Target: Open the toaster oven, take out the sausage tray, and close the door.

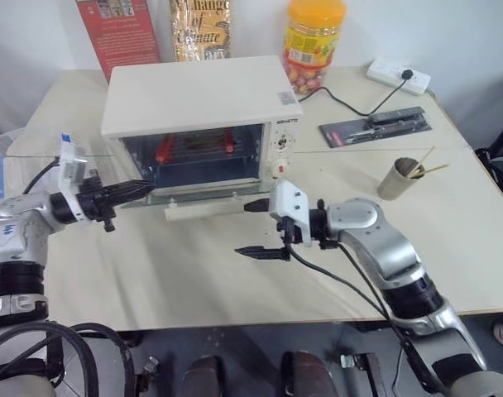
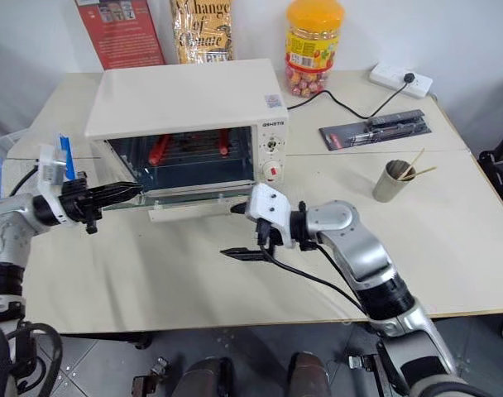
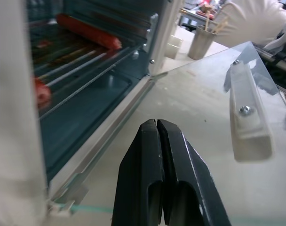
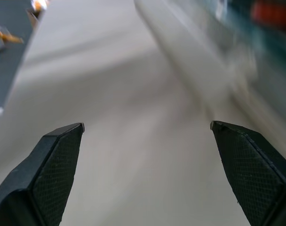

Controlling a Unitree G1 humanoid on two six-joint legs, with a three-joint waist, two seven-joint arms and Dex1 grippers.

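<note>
I'm seeing the door (image 1: 203,201) only partly open, the sausage tray (image 1: 198,147) sitting inside the toaster oven (image 1: 198,95) at twelve o'clock. My left gripper (image 1: 138,189) is pinched closed, empty; the right gripper (image 1: 261,228) is gaping wide. I should be reaching level for the tray's rim.

The cream tabletop (image 1: 194,281) in front of me meets a plain white wall (image 1: 450,33) at twelve o'clock. Dark grey floor (image 1: 235,343) shows below its near edge at six o'clock. The light is soft and even.
</note>
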